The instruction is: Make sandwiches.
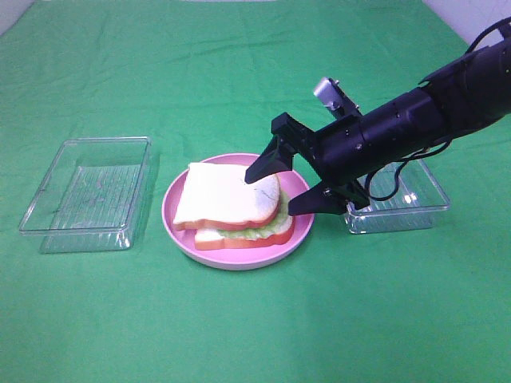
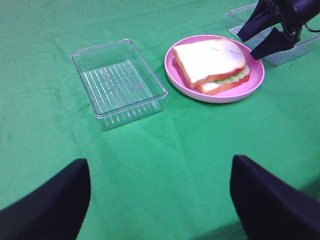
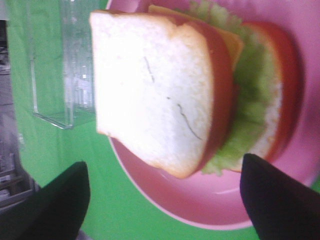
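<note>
The sandwich (image 1: 235, 209) is seen stacked on the pink plate (image 1: 177, 226) near the middle of the table — a white top slice lies slightly askew over lettuce, a yellow cheese edge and a bottom slice, so the assembly is judged essentially done; only straightening the top slice or clearing away may be left. The right gripper (image 1: 281, 185) is held just beside and above the sandwich's edge with its jaws spread wide and nothing gripped. The left gripper (image 2: 160, 200) is kept well apart from the plate, also spread wide and empty. A clear empty box (image 1: 89, 191) stands left of the plate, another clear box (image 1: 399, 203) right of it under the right arm. Everything rests on a green cloth (image 1: 239, 319) — little of the room is shown beyond it.
</note>
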`<state>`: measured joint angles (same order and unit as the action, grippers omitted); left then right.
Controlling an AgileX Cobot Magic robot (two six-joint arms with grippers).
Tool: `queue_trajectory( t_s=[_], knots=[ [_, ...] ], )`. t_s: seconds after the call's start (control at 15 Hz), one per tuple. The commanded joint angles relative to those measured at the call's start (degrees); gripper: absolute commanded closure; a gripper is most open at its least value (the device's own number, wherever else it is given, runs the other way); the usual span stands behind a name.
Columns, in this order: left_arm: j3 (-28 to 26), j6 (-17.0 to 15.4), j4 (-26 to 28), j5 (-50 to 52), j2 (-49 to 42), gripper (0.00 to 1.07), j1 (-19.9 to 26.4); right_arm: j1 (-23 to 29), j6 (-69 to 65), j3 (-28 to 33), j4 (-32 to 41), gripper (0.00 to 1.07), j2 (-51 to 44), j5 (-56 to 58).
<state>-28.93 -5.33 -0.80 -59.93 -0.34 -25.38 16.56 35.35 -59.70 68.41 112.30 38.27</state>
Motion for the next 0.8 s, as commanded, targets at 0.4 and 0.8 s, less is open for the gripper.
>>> queue_trajectory(
  t_s=[0.4, 0.8],
  knots=[
    [0.23, -0.06, -0.11, 0.63, -1.09, 0.33, -0.17, -0.17, -18.51, 0.23, -46.01, 0.31, -22.63, 8.25],
    [0.23, 0.23, -0.11, 0.69, -1.09, 0.33, -0.17, -0.17, -25.61, 7.33, -59.47, 0.31, -48.76, 16.67]
  ],
)
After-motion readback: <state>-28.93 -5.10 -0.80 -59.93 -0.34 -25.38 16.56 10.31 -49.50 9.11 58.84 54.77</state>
